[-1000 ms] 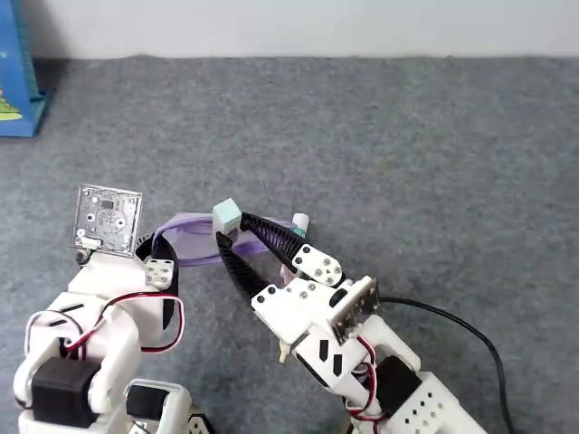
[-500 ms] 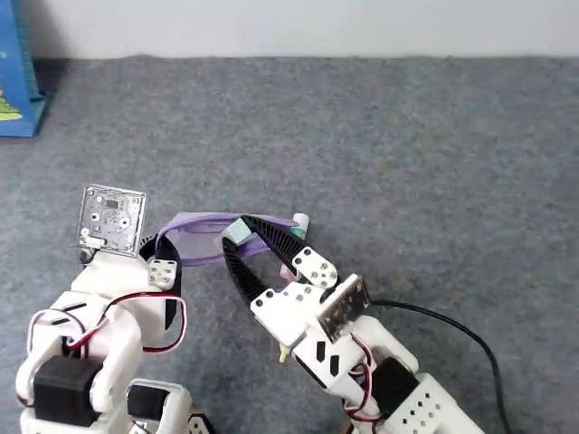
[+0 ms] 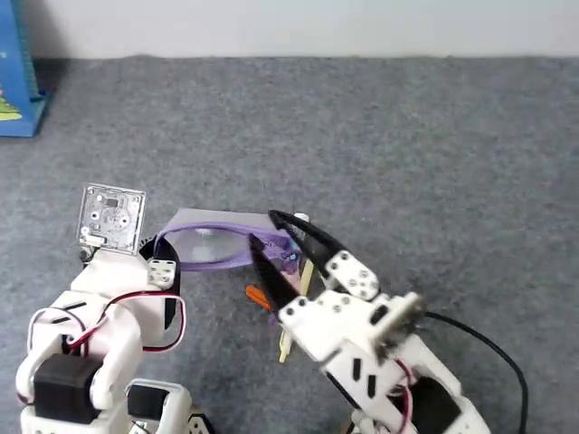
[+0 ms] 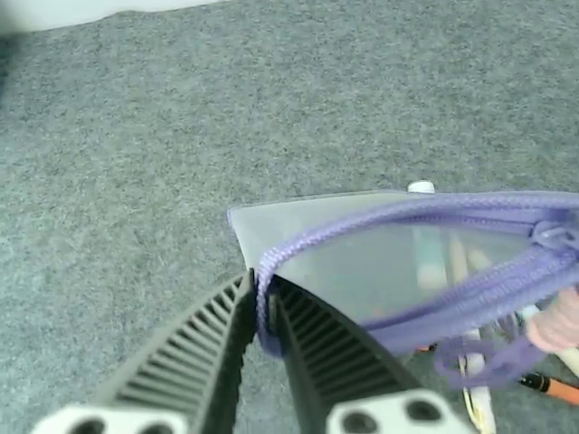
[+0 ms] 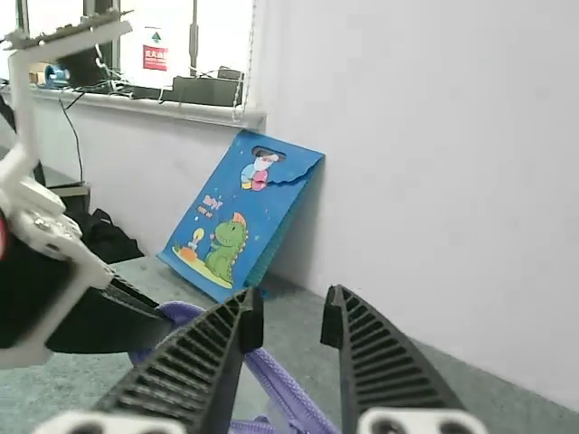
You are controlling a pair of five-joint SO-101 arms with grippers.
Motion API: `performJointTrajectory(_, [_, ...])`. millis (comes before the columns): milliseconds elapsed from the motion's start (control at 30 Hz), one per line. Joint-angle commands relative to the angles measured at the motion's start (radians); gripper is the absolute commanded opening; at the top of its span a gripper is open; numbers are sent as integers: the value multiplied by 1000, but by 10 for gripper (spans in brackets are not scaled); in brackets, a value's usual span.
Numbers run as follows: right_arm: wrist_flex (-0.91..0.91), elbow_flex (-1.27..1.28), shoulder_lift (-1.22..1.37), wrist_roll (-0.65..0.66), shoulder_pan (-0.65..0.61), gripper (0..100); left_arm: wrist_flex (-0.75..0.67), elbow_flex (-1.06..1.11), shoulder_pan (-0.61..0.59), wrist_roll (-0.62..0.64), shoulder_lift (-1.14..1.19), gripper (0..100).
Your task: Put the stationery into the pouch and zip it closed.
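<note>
Grey surface (image 3: pixel 407 136) bears a pouch (image 4: pixel 380 244), its edge pinched tight in the left jaws, right jaws slightly apart and empty, lettering on the blue bag (image 5: pixel 244 217) illegible.

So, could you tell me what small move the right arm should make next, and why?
Probably close the right gripper, open and empty, on the purple edge of the open pouch, whose corner the left gripper pinches.
</note>
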Motion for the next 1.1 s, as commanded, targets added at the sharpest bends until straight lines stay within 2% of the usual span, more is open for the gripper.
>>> performJointTrajectory(0, [159, -63, -87, -80, 99, 112, -12, 2, 3, 17, 37, 12])
performJointTrajectory(100, [314, -86, -97, -150, 237, 111, -11, 2, 2, 17, 37, 12])
performJointTrajectory(200, [452, -104, -62, -155, 371, 111, -11, 2, -3, 17, 37, 12])
performJointTrajectory(300, [555, -109, 8, -157, 444, 111, -11, 2, -5, 17, 37, 12])
performJointTrajectory(467, [673, -109, 202, -152, 458, 111, -11, -1, -17, 18, 37, 12])
performJointTrajectory(600, [680, -120, 397, -150, 458, 111, -18, -5, -138, 18, 37, 12])
performJointTrajectory(700, [682, -164, 549, -153, 458, 113, -21, -5, -186, 18, 37, 12])
performJointTrajectory(1067, [593, -374, 1147, -149, 452, 115, -31, 1, -192, 18, 37, 12])
